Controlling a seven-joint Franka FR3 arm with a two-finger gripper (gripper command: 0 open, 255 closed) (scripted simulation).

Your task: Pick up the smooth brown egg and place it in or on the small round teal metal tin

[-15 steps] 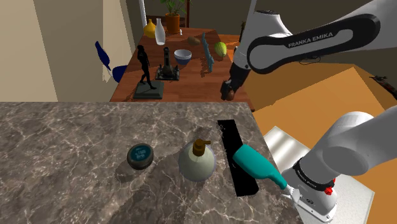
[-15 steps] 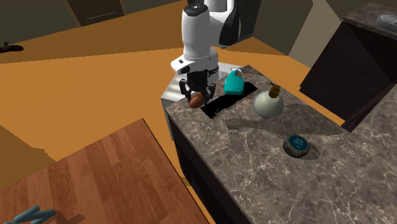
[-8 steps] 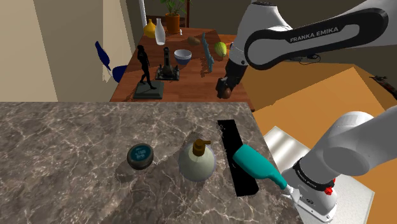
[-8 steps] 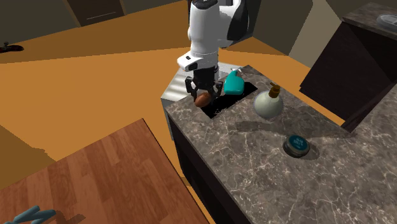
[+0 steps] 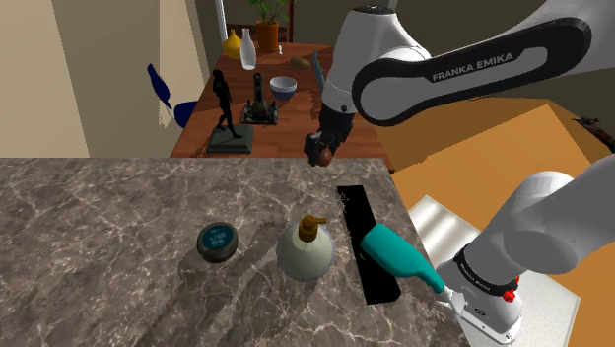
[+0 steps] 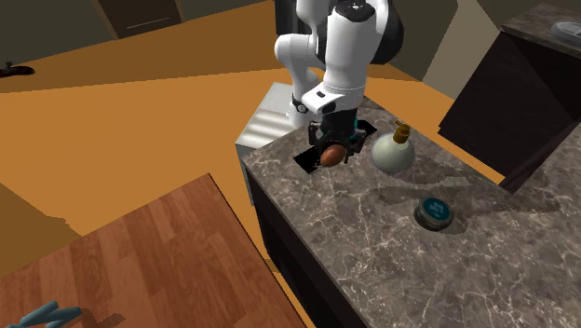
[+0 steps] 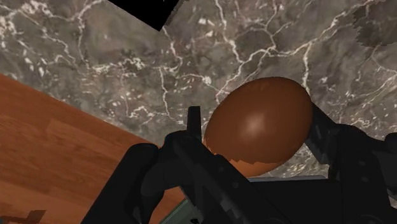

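Note:
My black gripper [image 5: 320, 153] is shut on the smooth brown egg [image 7: 259, 125] and holds it in the air above the counter's far edge. The egg [image 6: 333, 154] hangs between both fingers, over the marble beside the black slot. The small round teal-lidded tin [image 5: 217, 240] sits on the counter, to the shoulder view's lower left of the gripper, well apart from it. In the second exterior view the tin [image 6: 434, 212] lies to the right of the gripper [image 6: 334, 154], past a round bottle.
A pale round bottle with a brown pump top [image 5: 306, 246] stands between gripper and tin. A teal bottle [image 5: 399, 256] lies across the black slot [image 5: 367, 242] in the marble counter [image 5: 99, 227]. Beyond the counter is a wooden table [image 5: 197, 123] with figurines and a bowl.
The arm has swung toward the shoulder view's left, carrying the egg a little way along above the marble. The grip on the egg is unchanged.

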